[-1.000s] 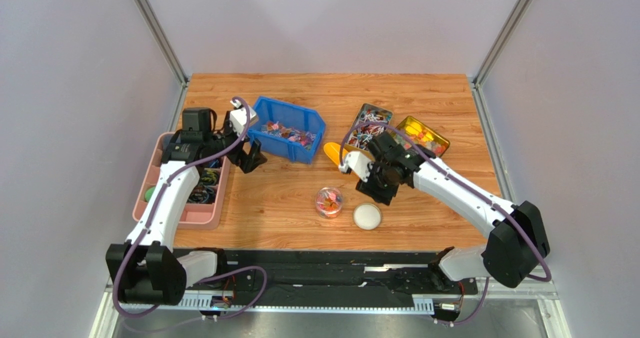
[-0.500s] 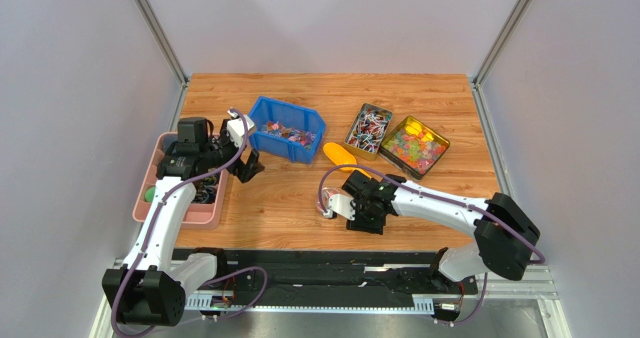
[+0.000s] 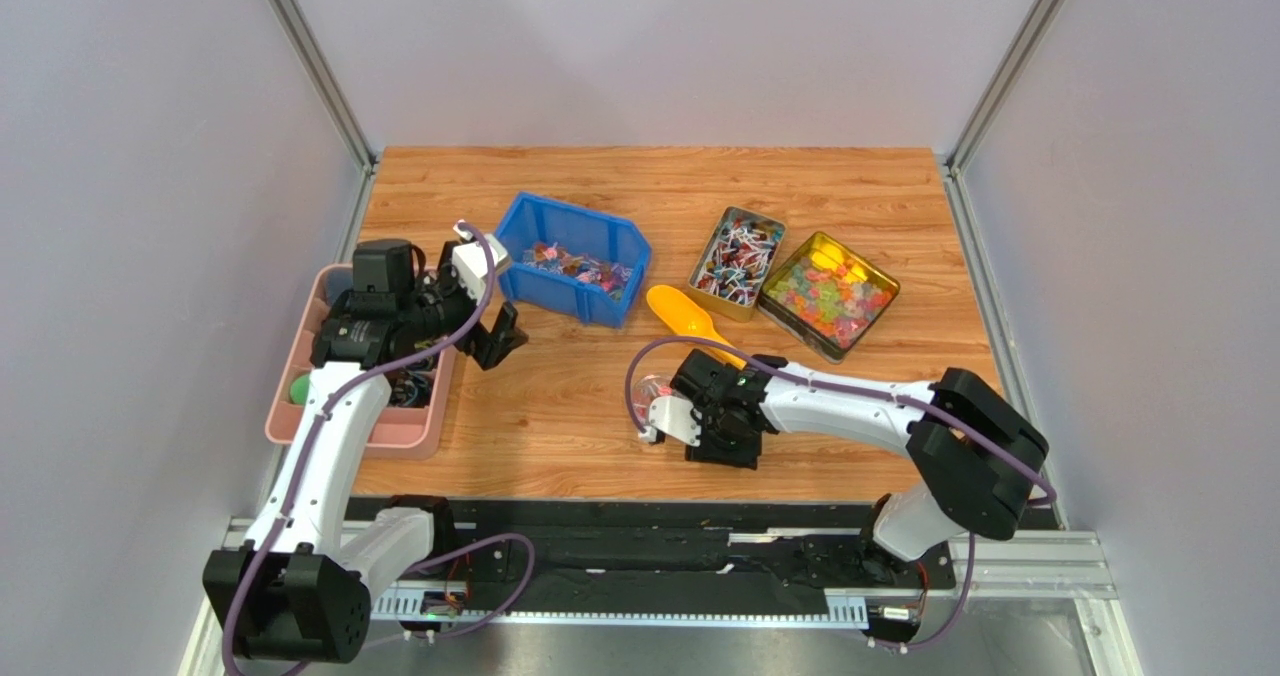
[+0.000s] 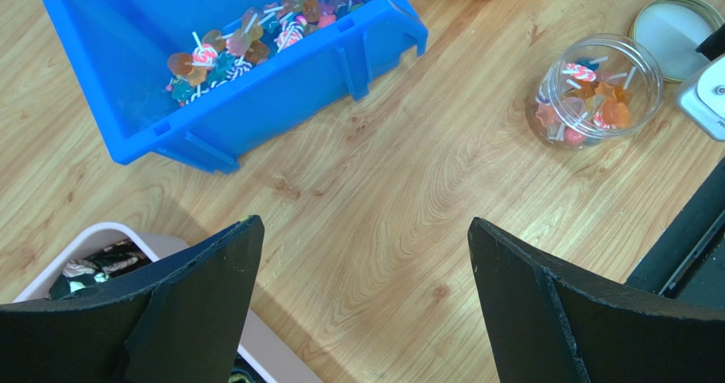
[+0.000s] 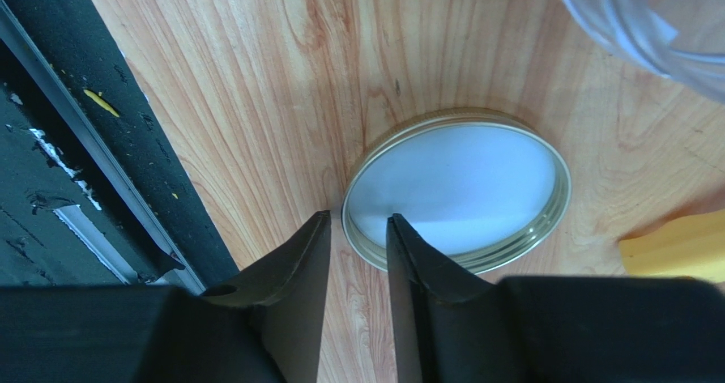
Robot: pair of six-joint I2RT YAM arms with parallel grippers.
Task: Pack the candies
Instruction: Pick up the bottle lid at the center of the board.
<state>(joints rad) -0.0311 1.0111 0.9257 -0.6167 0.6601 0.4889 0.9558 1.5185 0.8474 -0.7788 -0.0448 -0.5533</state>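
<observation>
A clear jar (image 4: 596, 90) holding a few candies stands on the wood near the front, partly hidden behind the right wrist in the top view (image 3: 649, 394). Its round metal lid (image 5: 464, 187) lies flat beside it. My right gripper (image 5: 357, 221) is low over the lid's near rim, which sits between the narrowly open jaws. One finger is outside the lid and one is over it. More candies (image 4: 247, 47) lie in the blue bin (image 3: 519, 234). My left gripper (image 4: 364, 223) hangs wide open and empty between the bin and the pink tray.
A yellow scoop (image 3: 679, 313) lies between the bin and the jar. Two metal tins stand at the back right: one (image 3: 700, 279) with wrapped sweets, one (image 3: 800, 331) with gummies. The pink tray (image 3: 383, 433) sits at the left edge. The black front rail (image 5: 128, 145) is close to the lid.
The right arm came down from beside the tins to the lid near the front edge, and its jaws narrowed. The left arm shifted slightly and stayed open.
</observation>
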